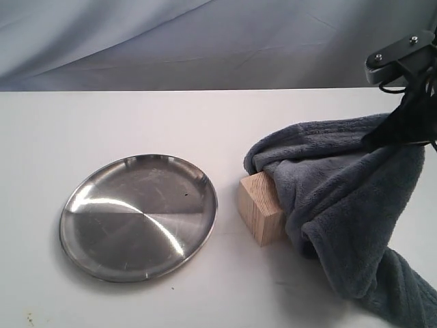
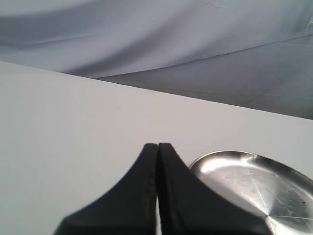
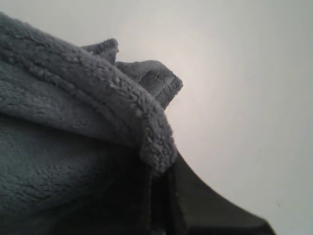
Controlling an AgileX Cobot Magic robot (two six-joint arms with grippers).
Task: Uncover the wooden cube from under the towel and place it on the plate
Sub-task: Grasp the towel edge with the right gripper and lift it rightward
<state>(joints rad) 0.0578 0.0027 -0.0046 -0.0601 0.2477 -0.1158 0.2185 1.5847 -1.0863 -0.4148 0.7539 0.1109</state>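
Exterior, cube (image 1: pixel 260 208): on the counter (image 1: pixel 102 123), just right of the plate (image 1: pixel 136 219) and not touching it. Its left faces and near corner are bare; its far-right part is under the towel (image 1: pixel 341 205).
Exterior, towel: hangs from its high far-right edge and drapes down to the near right. One fold rests on the cube's top.
Exterior, right gripper (image 1: pixel 398 128): high at the far right, clamped on the towel's upper edge. The cube lies left of it, lower and nearer.
Exterior, left arm: out of sight.
Left wrist, left gripper (image 2: pixel 158 147): jaws pressed together with nothing between them, over bare counter.
Left wrist, plate: ahead and to the right, well beyond the gripper's tips. No cube shows here.
Right wrist, towel: fills the left part of the view, its hemmed fold draped over a dark finger. The grip itself is buried in the pile.
Right wrist, cube: hidden.
Judgement, key relation: the cube's bare side faces left, toward the plate. The right gripper is busy with the towel, so the empty left one seems better placed, but it must open first.
Judgement, axis: a cube has no long side; it sits corner-on, so the gripper needs to line up with two flat faces.
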